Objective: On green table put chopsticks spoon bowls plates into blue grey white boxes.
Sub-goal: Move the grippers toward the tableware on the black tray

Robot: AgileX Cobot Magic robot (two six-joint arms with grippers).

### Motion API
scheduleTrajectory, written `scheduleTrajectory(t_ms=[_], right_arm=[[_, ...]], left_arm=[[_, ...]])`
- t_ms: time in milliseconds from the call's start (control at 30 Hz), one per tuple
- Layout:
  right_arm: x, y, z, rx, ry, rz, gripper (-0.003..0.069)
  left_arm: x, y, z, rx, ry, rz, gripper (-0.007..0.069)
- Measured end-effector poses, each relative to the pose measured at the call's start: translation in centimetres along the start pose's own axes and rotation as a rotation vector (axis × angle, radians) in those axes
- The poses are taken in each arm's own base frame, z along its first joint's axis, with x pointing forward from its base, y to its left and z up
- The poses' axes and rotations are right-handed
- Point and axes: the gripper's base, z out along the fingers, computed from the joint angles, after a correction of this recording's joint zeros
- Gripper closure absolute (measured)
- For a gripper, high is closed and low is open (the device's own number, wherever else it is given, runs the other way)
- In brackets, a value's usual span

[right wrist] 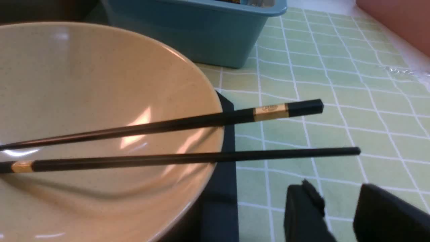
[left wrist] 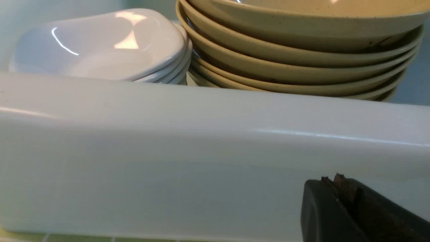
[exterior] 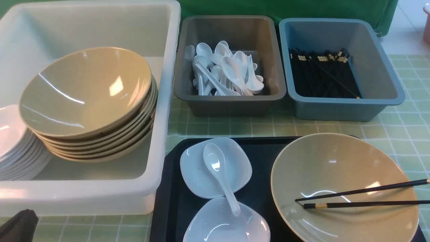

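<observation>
Both claws low
Left gripper [left wrist: 339,183] closed by translucent white plastic tub [left wrist: 168,151]; right gripper [right wrist: 336,201] parted, empty, by black gold-banded chopsticks [right wrist: 235,156]

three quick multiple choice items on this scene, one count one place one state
1. How many chopsticks lie across the bowl on the tray?
A one; B two; C four
2. Where does the loose spoon lie?
A in the bowl; B under the chopsticks; C across the two plates
3. How is the right gripper?
A open and empty; B shut on a chopstick; C shut on the bowl

Answers:
1 B, two black sticks rest on its rim.
2 C, its scoop sits in the far plate and its handle reaches the near one.
3 A, its jaws stand apart over the cloth with nothing between them.
</observation>
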Motion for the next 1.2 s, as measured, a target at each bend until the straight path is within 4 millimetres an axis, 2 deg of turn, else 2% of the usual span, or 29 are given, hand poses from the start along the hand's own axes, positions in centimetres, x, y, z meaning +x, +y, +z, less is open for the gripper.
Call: scheduleTrajectory(t_ms=[1200], right_arm=[[0.00,0.00,0.00,0.000,0.000,0.000,0.0423]], left_arm=[[0.00,0.00,0.00,0.000,0.000,0.001,0.0626]])
